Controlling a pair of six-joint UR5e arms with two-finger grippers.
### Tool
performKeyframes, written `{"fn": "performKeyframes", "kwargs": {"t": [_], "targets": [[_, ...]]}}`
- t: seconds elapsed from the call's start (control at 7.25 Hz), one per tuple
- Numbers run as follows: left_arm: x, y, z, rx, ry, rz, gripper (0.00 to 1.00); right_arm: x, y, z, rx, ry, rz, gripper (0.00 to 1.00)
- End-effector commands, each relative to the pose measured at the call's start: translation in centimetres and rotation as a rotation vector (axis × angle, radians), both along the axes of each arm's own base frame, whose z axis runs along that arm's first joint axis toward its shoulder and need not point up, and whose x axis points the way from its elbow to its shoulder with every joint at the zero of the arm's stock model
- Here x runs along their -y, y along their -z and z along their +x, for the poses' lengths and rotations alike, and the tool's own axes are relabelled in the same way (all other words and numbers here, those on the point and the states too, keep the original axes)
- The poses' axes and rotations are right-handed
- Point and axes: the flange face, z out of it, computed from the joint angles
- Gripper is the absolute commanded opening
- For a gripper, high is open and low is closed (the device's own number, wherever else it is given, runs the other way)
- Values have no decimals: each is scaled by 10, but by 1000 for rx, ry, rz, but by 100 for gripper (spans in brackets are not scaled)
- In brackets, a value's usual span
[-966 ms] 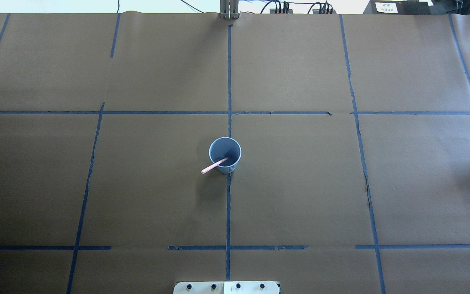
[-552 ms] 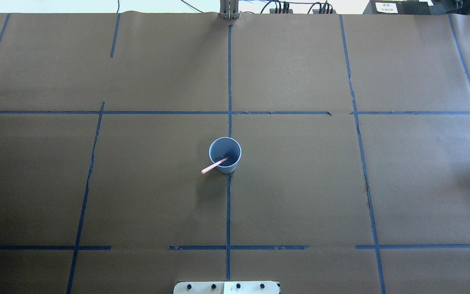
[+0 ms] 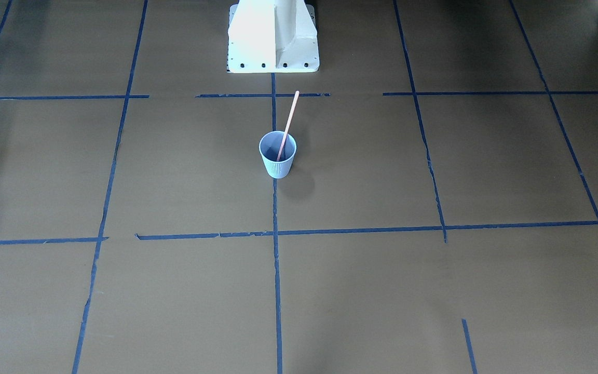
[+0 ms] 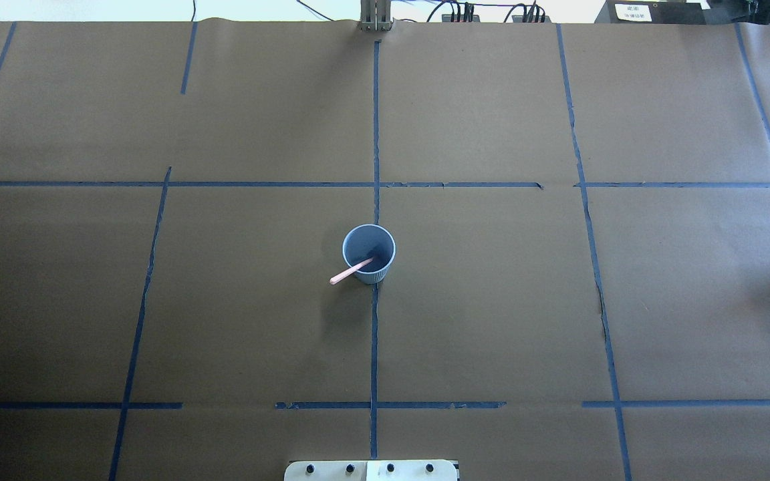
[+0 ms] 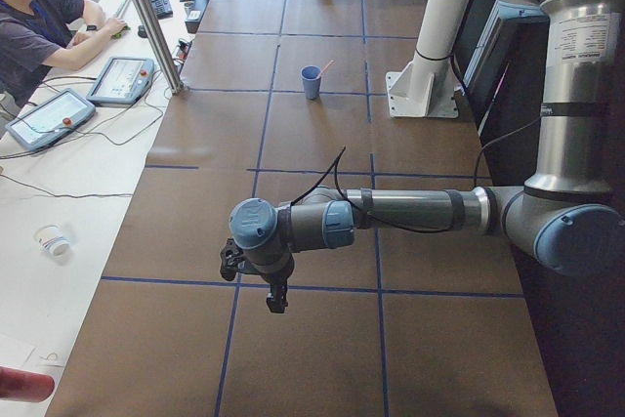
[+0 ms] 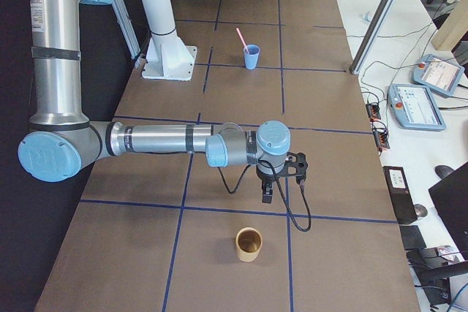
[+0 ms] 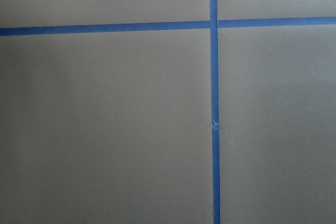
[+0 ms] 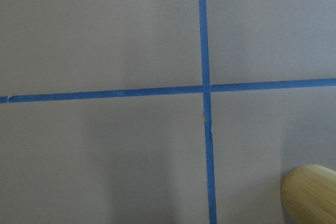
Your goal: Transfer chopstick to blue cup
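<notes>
The pale blue ribbed cup [image 4: 379,270] stands upright at the table's middle, on a blue tape line. The pink chopstick [image 4: 347,273] stands in it, leaning on the rim toward the robot's base. Both also show in the front view, the cup [image 3: 277,165] and the stick [image 3: 289,120], and small in both side views. My left gripper [image 5: 278,300] hangs over the table at the robot's left end, far from the cup. My right gripper [image 6: 267,195] hangs at the right end. Both show only in side views, and they are open.
A bamboo-coloured cup [image 6: 248,244] stands near my right gripper and shows at the corner of the right wrist view [image 8: 310,195]. The robot's white base [image 3: 273,36] is behind the blue cup. An operator [image 5: 34,21] sits beside the table with tablets.
</notes>
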Motion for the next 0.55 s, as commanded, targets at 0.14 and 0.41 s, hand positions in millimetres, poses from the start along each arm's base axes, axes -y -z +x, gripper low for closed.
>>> {"fn": "performKeyframes", "kwargs": {"t": [0.14, 0.41], "targets": [[0, 1, 0, 0, 1, 3, 100, -5, -6, 4, -11, 2, -1, 100], [0, 1, 0, 0, 0, 4, 100, -5, -7, 4, -11, 2, -1, 100]]}}
